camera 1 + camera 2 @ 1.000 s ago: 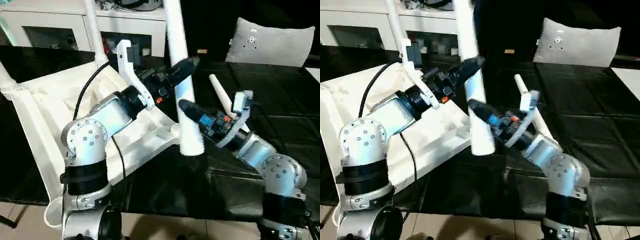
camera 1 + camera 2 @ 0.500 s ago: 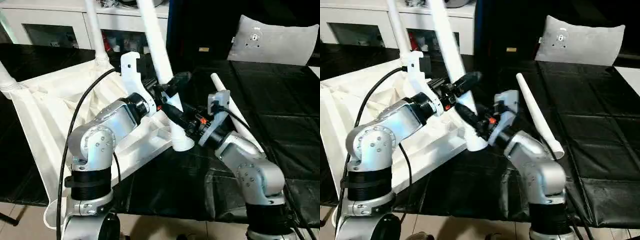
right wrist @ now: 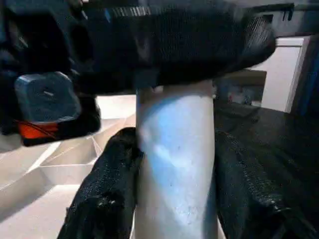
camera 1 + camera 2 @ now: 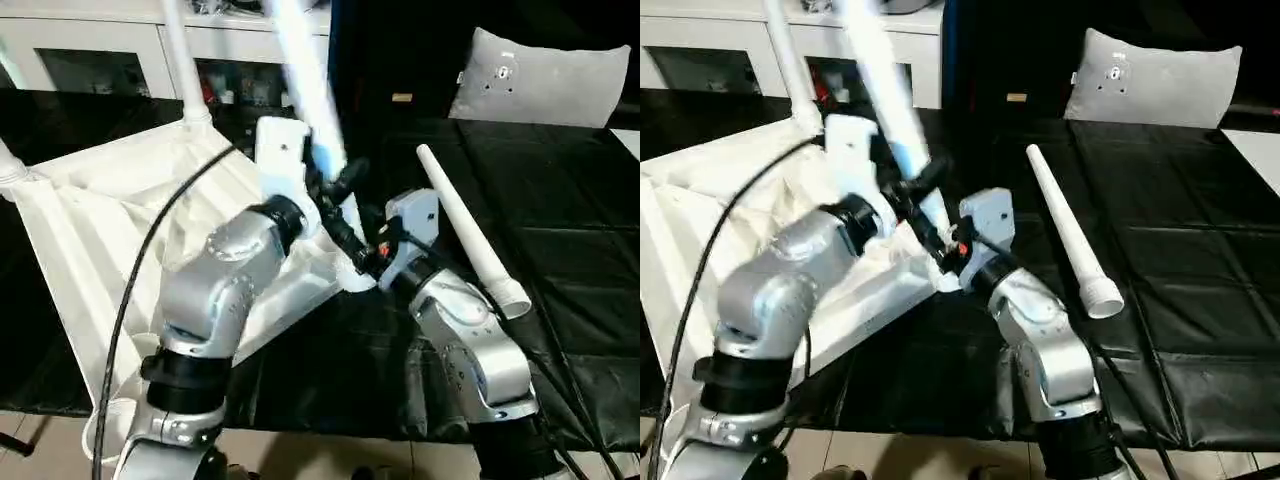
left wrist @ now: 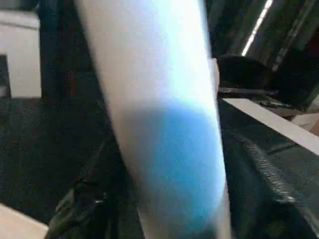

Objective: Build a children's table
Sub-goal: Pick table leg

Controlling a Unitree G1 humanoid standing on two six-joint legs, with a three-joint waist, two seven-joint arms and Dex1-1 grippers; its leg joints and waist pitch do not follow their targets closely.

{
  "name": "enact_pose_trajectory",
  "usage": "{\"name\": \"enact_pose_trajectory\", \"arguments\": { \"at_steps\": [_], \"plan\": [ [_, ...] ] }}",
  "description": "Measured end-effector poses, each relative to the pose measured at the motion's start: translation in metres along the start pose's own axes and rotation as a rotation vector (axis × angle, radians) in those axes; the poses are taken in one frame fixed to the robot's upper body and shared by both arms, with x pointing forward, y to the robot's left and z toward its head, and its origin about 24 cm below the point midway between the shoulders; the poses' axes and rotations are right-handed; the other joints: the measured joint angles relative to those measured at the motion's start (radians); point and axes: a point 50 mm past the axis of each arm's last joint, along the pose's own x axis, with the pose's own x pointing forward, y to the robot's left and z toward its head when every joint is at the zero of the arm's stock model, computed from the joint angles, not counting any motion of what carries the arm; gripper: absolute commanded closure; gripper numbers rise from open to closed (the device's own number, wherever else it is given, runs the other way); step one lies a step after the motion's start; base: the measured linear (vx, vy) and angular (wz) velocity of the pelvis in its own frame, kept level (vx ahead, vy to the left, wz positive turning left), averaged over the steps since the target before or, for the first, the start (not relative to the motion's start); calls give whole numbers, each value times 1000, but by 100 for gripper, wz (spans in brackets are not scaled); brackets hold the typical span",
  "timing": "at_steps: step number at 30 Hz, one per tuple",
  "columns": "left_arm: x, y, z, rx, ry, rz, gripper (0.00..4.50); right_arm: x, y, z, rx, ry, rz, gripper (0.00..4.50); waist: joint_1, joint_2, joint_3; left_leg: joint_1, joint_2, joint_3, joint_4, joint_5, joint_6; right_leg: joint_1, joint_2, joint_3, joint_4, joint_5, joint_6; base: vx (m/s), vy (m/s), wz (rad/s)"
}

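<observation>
Table top [image 4: 90, 230] lies upside down on the black mat [image 4: 560, 270], ribbed underside up, tilted a bit toward us. Two legs already stand in the far corner sockets: one at the far-left corner [image 4: 8, 165], one further back [image 4: 180, 60]. We read that as roughly halfway through, w/ two legs left.

Third leg [image 4: 305, 75] is held upright-ish, leaning, its fat end down at the near-right corner of the top. Both grippers are on it. Right gripper [image 3: 172, 164] pinches the leg low down, a black finger [image 3: 107, 189] pressed on each side of the tube (right wrist view shows this plainly). Left gripper [image 4: 335, 185] sits higher on the same leg; the shaft runs right along its wrist camera, but the picture is smeared, so we can't tell if its fingers are clamped or only around it.

Why two grips: low one steers the end into the socket, high one probably keeps the long shaft from tipping. Whether the end is seated yet is hidden behind the arms.

Fourth leg [image 4: 1065, 235] lies flat on the mat to the right, apart from the top, fat end nearest us, within the right arm's reach for later. Grey cushion [image 4: 545, 80] at back right, white cabinet [image 4: 100, 50] behind, neither in play.
</observation>
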Motion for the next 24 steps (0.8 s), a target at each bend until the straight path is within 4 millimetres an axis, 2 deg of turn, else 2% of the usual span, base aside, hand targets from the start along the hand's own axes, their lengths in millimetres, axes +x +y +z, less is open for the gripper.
{"name": "enact_pose_trajectory", "arguments": {
  "at_steps": [1, 13, 21, 24],
  "plan": [
    [0, 0, 0, 3, -2, 0, 221, 0, 0, 0, -1, -1, 0, 266, -1, 0, 0, 0, 0, 0, 0, 0, 0, 0, 0, 0, 0, 0, 0, 0, 0, 0],
    [1, -6, 0, 11, -31, -26, 252, 0, -1, -1, -13, -11, -1, 266, -1, 0, 0, 0, 0, 0, 0, 0, 0, 0, 0, 0, 0, 0, 0, 0, 0, 0],
    [0, -1, -1, -160, -62, 1, 261, 0, -3, 1, -55, -12, -11, 266, -1, 0, 0, 0, 0, 0, 0, 0, 0, 0, 0, 0, 1, 0, -1, 0, 0, 0],
    [1, 4, -3, -275, -75, 25, 263, 1, -4, 2, -67, -7, -8, 266, -1, 0, 0, 0, 0, 0, 1, 0, 0, 1, 0, 0, 1, 1, -1, 0, 0, 0]
  ]
}}
